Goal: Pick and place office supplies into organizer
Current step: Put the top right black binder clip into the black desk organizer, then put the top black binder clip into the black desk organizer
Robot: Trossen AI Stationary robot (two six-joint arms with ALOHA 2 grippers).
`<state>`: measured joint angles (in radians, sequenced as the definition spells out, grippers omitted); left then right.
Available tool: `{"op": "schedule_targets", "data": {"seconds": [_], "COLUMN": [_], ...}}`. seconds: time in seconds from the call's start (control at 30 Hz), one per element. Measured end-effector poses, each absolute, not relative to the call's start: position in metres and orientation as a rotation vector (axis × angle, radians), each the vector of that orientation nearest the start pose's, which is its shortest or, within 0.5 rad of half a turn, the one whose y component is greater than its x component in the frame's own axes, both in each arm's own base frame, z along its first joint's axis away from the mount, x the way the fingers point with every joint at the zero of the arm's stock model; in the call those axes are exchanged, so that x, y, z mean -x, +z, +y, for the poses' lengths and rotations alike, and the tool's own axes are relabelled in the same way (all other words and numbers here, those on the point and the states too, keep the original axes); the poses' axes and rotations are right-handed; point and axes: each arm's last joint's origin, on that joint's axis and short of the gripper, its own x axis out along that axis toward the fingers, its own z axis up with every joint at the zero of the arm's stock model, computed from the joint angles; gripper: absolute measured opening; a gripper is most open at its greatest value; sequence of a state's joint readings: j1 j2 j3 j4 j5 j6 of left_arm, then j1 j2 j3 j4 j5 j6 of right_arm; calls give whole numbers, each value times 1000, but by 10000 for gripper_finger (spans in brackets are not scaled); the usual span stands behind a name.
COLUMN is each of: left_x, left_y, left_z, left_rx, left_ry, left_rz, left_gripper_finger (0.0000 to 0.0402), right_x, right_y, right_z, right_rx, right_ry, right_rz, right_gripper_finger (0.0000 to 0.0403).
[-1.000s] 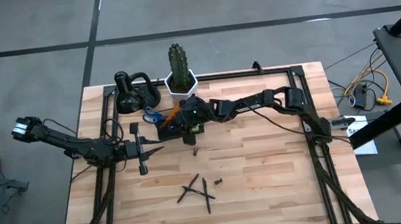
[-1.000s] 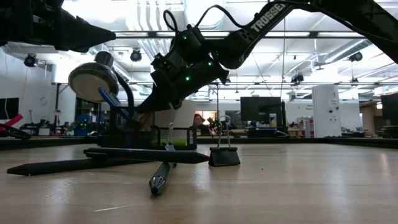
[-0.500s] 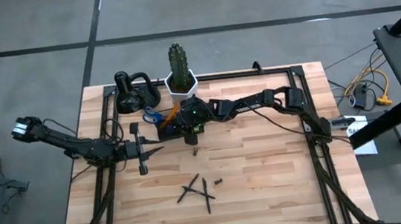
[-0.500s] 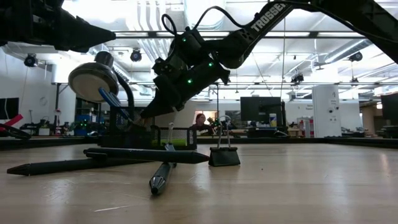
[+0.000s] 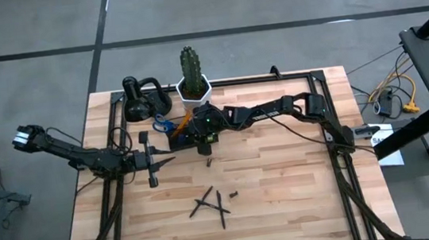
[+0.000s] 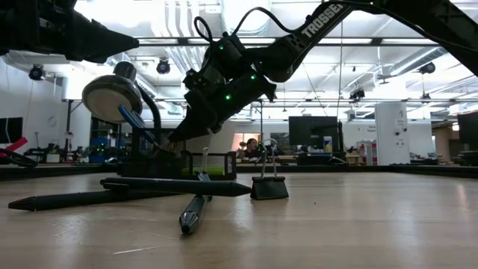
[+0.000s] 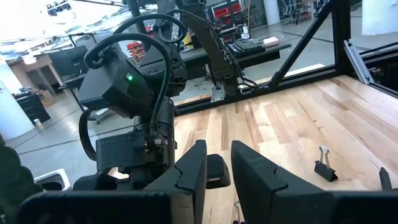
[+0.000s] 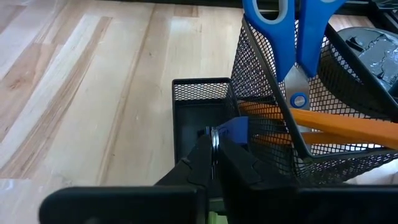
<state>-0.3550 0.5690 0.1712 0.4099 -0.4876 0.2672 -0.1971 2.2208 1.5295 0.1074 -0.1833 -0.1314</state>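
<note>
Black mesh organizer [image 5: 178, 133] standing just in front of the white hexagonal cactus pot [image 5: 194, 91], seen from above. The right gripper [image 8: 214, 163] hangs over the organizer's low front compartment with its fingers pressed together on a small blue-and-silver item [image 8: 225, 132], whose exact kind cannot be told. In the taller mesh cup behind that compartment stand blue-handled scissors [image 8: 292, 37] and orange pencils [image 8: 323, 124]. The left gripper [image 7: 214, 171] waits to the organizer's left, its fingers slightly apart and holding nothing. In front of the organizer, on the wooden table [image 5: 287, 200], lie crossed black pens [image 6: 175, 186] and an upright binder clip [image 6: 269, 187].
</note>
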Motion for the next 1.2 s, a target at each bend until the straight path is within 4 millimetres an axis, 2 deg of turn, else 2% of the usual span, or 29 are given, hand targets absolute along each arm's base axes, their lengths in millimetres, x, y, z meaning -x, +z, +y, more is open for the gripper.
{"op": "schedule_targets", "data": {"seconds": [0.47,0.7,0.9,1.2], "left_x": [-136,-136,-136,-136], "left_y": [207,207,207,207], "left_z": [-36,-36,-36,-36], "left_rx": [-262,-262,-262,-262], "left_ry": [133,133,133,133], "left_rz": [7,8,8,8], "left_gripper_finger": [59,59,59,59], "right_x": [-479,-478,-478,-464], "right_y": [152,167,172,186], "right_z": [-88,-83,-66,-21], "right_rx": [-14,1,88,345], "right_ry": [19,40,99,280], "right_rz": [569,537,552,673], "right_gripper_finger": [93,118,132,138]}}
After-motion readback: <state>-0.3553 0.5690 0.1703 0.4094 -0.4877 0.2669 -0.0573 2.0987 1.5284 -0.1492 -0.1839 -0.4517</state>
